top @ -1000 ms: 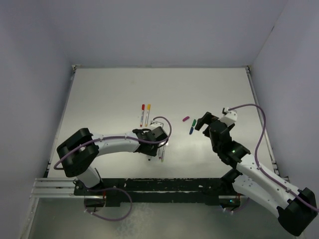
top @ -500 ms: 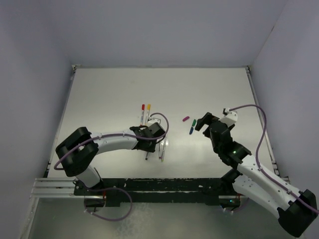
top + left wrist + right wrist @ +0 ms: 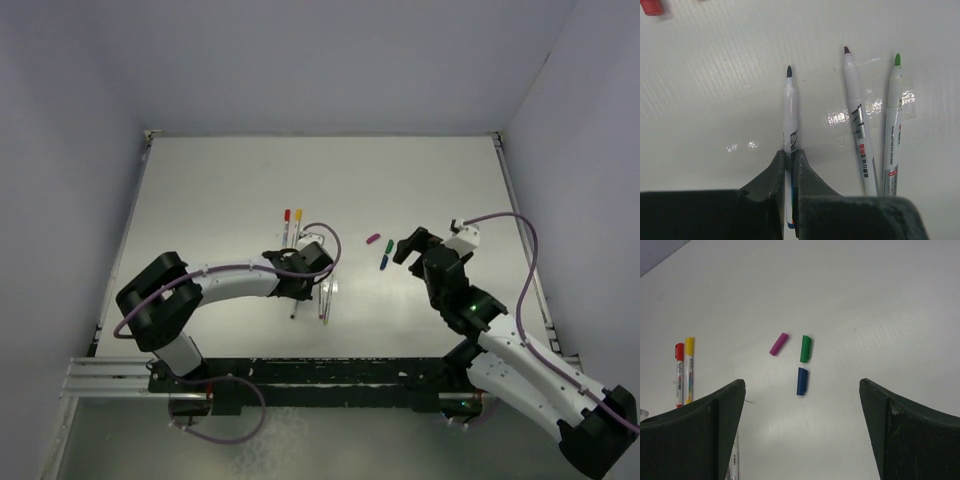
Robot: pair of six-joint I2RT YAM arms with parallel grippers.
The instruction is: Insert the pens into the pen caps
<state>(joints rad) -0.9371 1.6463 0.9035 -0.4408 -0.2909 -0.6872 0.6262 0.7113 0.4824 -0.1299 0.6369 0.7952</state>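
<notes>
Clamping dark-tipped pen (image 3: pixel 790 107), left hand (image 3: pixel 789 156) closed

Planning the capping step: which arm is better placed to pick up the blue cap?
Right, likely: the right fingers stand open facing the blue cap; the left fingers are shut on a dark-tipped pen.

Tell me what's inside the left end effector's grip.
A dark-tipped pen, uncapped, is pinched in the left end effector, with its tip pointing away from the wrist. Most of its rear half is covered by the end effector, but its back end can be seen between the fingers.
</notes>
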